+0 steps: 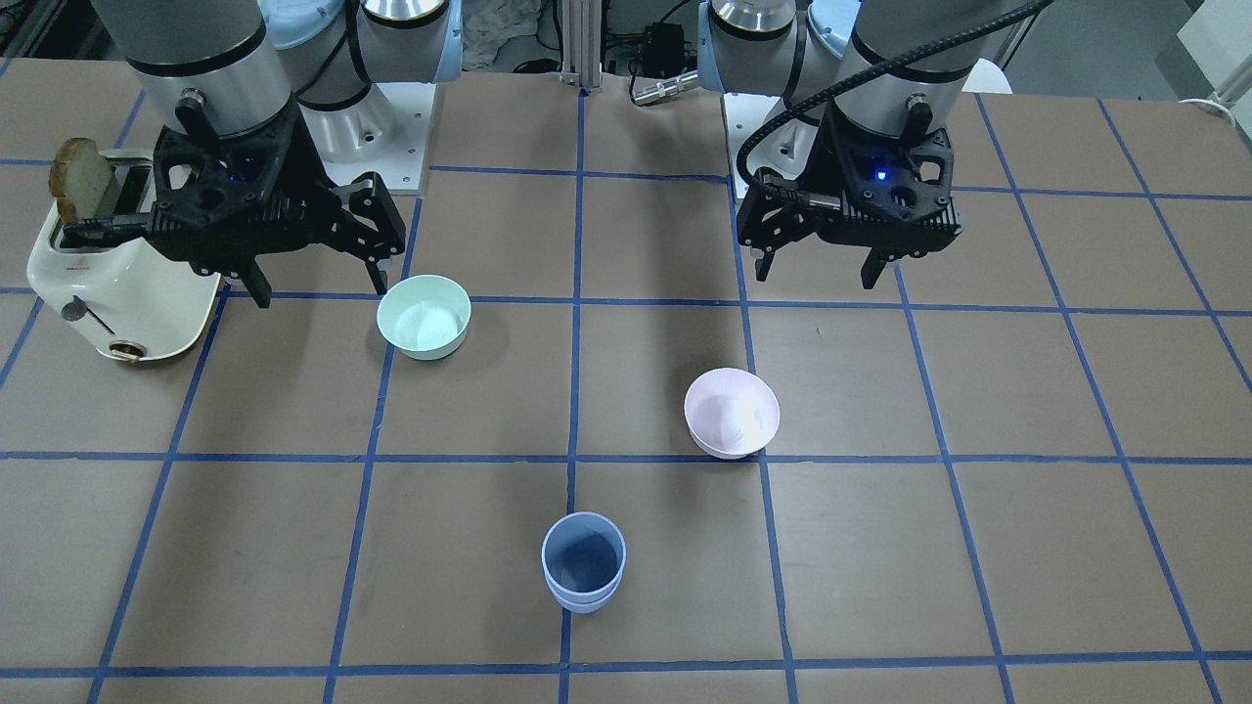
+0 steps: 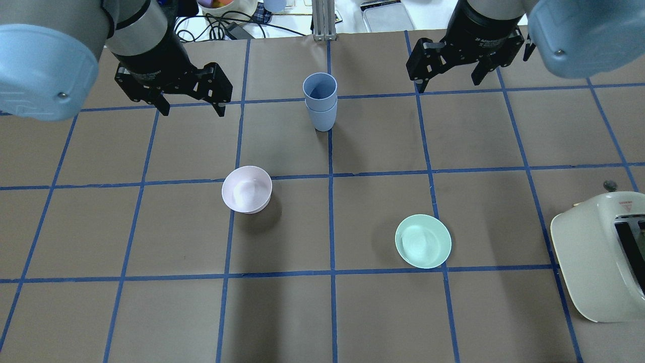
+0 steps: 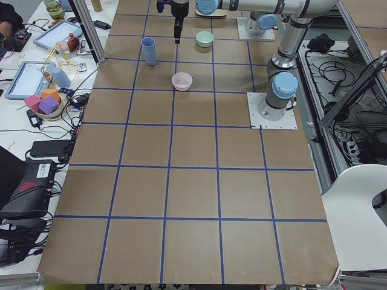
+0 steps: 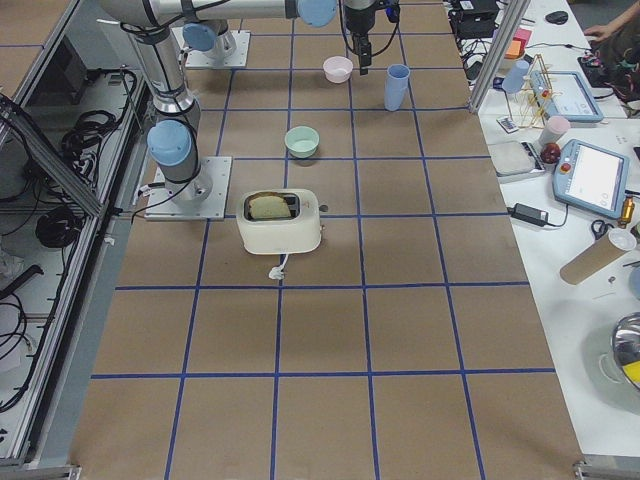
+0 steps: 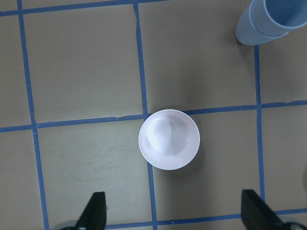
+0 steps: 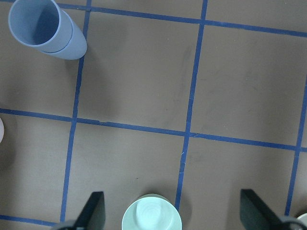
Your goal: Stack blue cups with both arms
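The two blue cups (image 1: 583, 562) stand nested, one inside the other, upright on the table's centre line at the operators' side (image 2: 320, 101). The stack also shows in the left wrist view (image 5: 271, 19) and the right wrist view (image 6: 45, 28). My left gripper (image 2: 192, 108) is open and empty, held high, off to the stack's left and above the pale pink bowl (image 5: 169, 139). My right gripper (image 2: 447, 83) is open and empty, held high, off to the stack's right. Neither gripper touches the cups.
The pale pink bowl (image 2: 247, 189) stands left of centre and a mint-green bowl (image 2: 423, 241) right of centre. A cream toaster (image 2: 599, 257) with a bread slice (image 1: 80, 176) in it stands at the robot's right. Blue tape lines grid the brown table.
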